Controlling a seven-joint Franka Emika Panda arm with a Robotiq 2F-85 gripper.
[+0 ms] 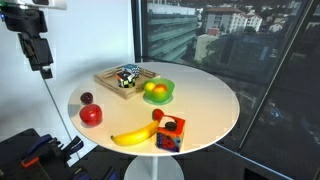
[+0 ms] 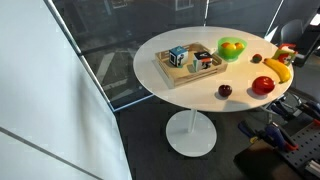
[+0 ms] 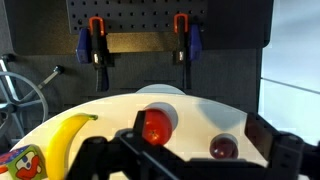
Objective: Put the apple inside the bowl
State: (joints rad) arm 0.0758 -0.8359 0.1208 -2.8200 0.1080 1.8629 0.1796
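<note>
The red apple (image 1: 91,114) sits near the rim of the round white table (image 1: 200,100). It also shows in the other exterior view (image 2: 263,85) and in the wrist view (image 3: 155,126). The green bowl (image 1: 158,92) stands near the table's middle, next to the wooden tray, and holds yellow-orange fruits; it also shows in the other exterior view (image 2: 231,47). The bowl is out of the wrist view. My gripper (image 1: 45,68) hangs high above and beside the table, well apart from the apple. In the wrist view the gripper (image 3: 195,150) is open and empty.
A small dark maroon ball (image 1: 86,98) lies just beside the apple. A banana (image 1: 135,135) and a colourful box (image 1: 169,133) sit at the table's edge. A wooden tray (image 1: 125,78) holds two cube toys. Clamps hang on a pegboard (image 3: 140,45) beyond the table.
</note>
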